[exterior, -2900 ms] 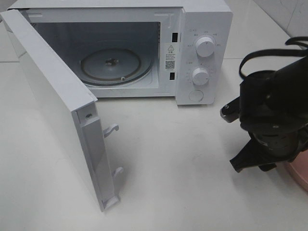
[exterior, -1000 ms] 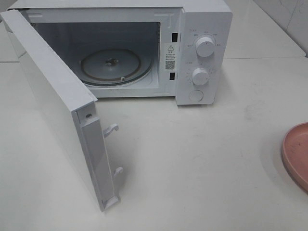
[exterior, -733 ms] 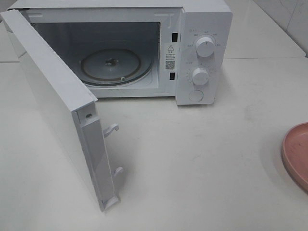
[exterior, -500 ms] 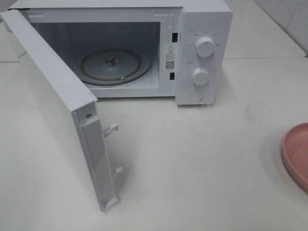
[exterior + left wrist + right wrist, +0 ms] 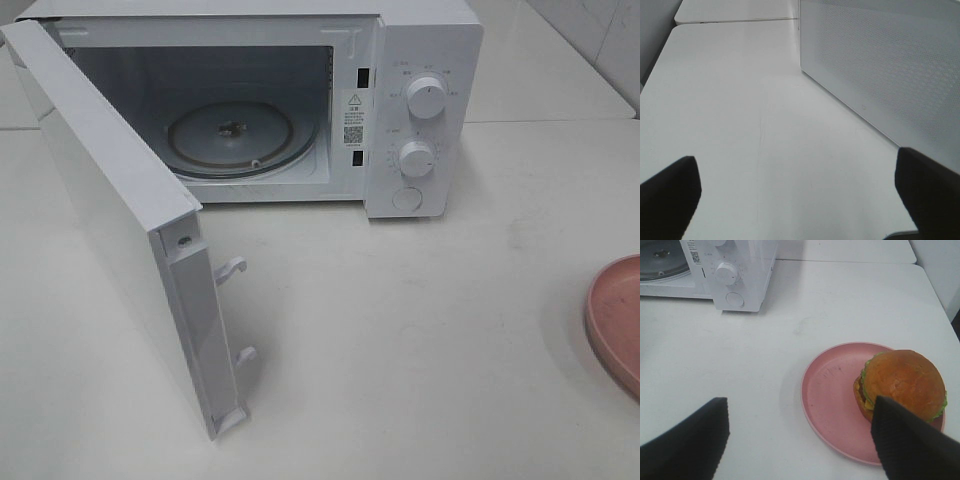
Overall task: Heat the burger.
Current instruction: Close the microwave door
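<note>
The burger (image 5: 902,382), with a golden-brown bun and a green lettuce frill, sits on the right part of a round pink plate (image 5: 832,402) in the right wrist view. My right gripper (image 5: 800,445) hovers above the table near the plate, open, with nothing between its dark fingers (image 5: 682,440). The far fingertip overlaps the burger's edge in that view. My left gripper (image 5: 800,195) is open over bare table beside the microwave door's outer face (image 5: 885,70). In the exterior high view only the plate's edge (image 5: 612,320) shows; neither gripper appears there.
A white microwave (image 5: 425,60) stands at the back with its door (image 5: 120,220) swung wide open toward the front left. Its glass turntable (image 5: 230,135) carries nothing. Two knobs (image 5: 427,98) and a button are on its right panel.
About three seconds ago the right arm stood over the plate in the exterior high view; it has since left that view. Over the last second nothing has moved.
</note>
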Motion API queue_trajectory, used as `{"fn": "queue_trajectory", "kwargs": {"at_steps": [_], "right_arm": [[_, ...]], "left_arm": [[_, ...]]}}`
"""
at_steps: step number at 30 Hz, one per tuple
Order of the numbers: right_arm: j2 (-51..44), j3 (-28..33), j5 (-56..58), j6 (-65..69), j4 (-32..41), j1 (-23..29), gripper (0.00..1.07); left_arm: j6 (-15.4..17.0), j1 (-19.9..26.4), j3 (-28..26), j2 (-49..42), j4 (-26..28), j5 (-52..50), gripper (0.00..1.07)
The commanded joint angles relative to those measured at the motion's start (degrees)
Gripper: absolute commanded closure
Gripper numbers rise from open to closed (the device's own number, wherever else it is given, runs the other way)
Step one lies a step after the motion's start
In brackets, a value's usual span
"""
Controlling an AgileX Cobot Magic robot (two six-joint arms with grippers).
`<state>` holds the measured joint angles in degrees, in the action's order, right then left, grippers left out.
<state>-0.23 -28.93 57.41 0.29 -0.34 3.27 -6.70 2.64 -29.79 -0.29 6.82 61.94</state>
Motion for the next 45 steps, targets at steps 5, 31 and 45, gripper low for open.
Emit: {"fn": "queue_trajectory", "kwargs": {"at_steps": [5,31,45], "right_arm": [[-1.55,0.17,-0.40,0.34,0.00,-0.40,0.31],[-1.55,0.17,-0.40,0.34,0.00,-0.40,0.32],[-1.55,0.17,-0.40,0.34,0.00,-0.40,0.32]], "left_arm": [[0.23,-0.06,0.23,-0.86,0.11,-0.52,0.09],[2.35,-0.06,-0.23,16.21,1.55,-18.05,0.62],[2.01,-0.06,5.73,39.48,6.70,-45.89,1.07]]}}
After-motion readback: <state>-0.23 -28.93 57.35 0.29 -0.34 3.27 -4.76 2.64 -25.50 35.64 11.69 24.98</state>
